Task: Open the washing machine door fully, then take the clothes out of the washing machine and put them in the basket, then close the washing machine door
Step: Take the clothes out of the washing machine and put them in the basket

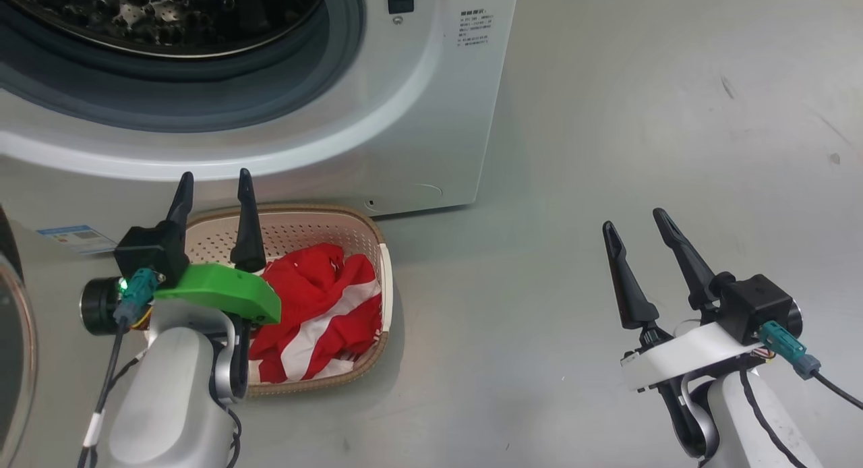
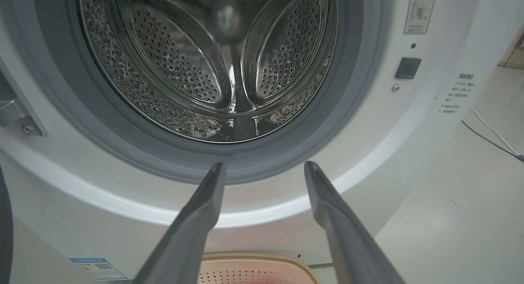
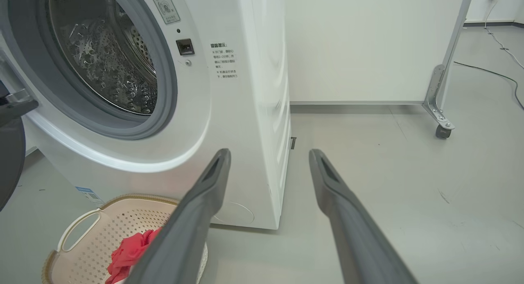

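While left claw [image 1: 216, 177] gapes, clothes [image 1: 317, 306] in basket [image 1: 296, 210].

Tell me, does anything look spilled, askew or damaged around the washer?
Nothing stands out. The red clothes lie inside the basket, which sits upright before the washing machine; the visible drum holds no clothes.
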You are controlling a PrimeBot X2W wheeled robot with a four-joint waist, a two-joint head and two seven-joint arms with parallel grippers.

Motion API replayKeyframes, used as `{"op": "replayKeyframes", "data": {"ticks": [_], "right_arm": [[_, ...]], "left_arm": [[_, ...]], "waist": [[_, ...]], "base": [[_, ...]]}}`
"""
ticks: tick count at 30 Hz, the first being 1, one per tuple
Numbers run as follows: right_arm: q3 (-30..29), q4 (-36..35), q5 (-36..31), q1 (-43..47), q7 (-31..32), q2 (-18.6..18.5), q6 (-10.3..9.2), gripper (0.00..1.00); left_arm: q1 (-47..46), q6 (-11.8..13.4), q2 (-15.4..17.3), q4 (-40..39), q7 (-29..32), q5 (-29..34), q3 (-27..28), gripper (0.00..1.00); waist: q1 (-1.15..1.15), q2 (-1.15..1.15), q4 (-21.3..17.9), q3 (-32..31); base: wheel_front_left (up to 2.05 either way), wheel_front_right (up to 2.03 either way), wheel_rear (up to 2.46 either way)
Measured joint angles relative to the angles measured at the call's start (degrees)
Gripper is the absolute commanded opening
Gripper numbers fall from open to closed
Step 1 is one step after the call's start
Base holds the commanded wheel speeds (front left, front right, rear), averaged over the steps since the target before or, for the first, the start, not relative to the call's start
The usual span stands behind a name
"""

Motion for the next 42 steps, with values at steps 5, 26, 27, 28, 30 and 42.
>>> {"op": "replayKeyframes", "data": {"ticks": [5,26,27,28,30,42], "right_arm": [[-1.2,-0.1,-0.3,1.6,0.0,0.3,-0.67,1.0],[-2.5,-0.9,-0.3,9.6,0.0,0.8,-3.12,1.0],[-2.5,-0.9,-0.3,9.8,0.0,0.9,-3.14,1.0],[-2.5,-0.9,-0.3,10.0,0.0,0.9,-3.52,1.0],[-2.5,-1.2,-0.3,10.3,0.0,1.0,-3.54,1.0],[-1.9,-1.8,-0.4,12.3,0.0,1.3,-4.1,1.0]], "left_arm": [[3.9,0.5,0.0,-3.4,0.0,0.9,-0.6,1.0],[18.7,1.4,0.4,-11.6,0.0,3.9,-4.2,1.0],[19.2,1.5,0.4,-11.8,0.0,4.1,-4.2,1.0],[19.6,1.5,0.4,-12.1,0.0,4.1,-4.3,1.0],[20.5,1.5,0.5,-12.6,0.0,4.3,-4.8,1.0],[23.2,1.5,0.7,-15.3,0.0,5.4,-5.8,1.0]], "waist": [[0.0,0.0,0.8,-2.9],[0.0,0.0,4.1,-11.2],[0.0,0.0,4.3,-11.4],[0.0,0.0,4.5,-11.6],[0.0,0.0,4.8,-11.9],[0.0,0.0,5.3,-13.0]], "base": [[0.0,0.0,0.0],[0.0,0.0,0.0],[0.0,0.0,0.0],[0.0,0.0,0.0],[0.0,0.0,0.0],[0.0,0.0,0.0]]}}
